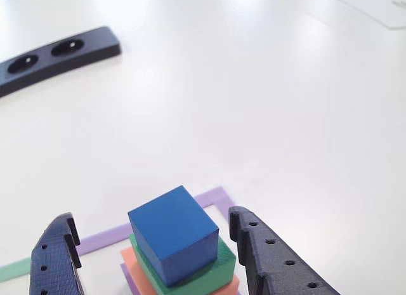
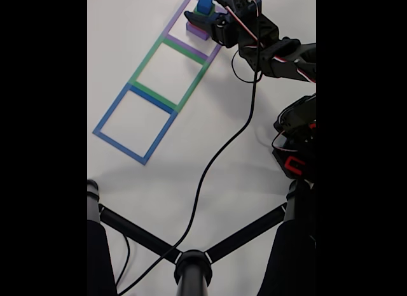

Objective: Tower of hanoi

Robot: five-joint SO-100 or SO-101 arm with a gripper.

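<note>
I see gripper (image 1: 152,244) w/ fingers spread apart either side of blue cube (image 1: 173,235), not touching it; cube tops green block (image 1: 219,266), near table's (image 1: 254,117) far edge in fixed view.

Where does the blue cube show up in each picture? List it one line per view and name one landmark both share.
Other view: the blue cube sits bottom centre, atop a green block, between the two dark fingers.
Fixed view: the blue cube is at the top edge, right of centre, inside the purple square, with the gripper around it.
Shared landmark: the purple square's outline.
</note>
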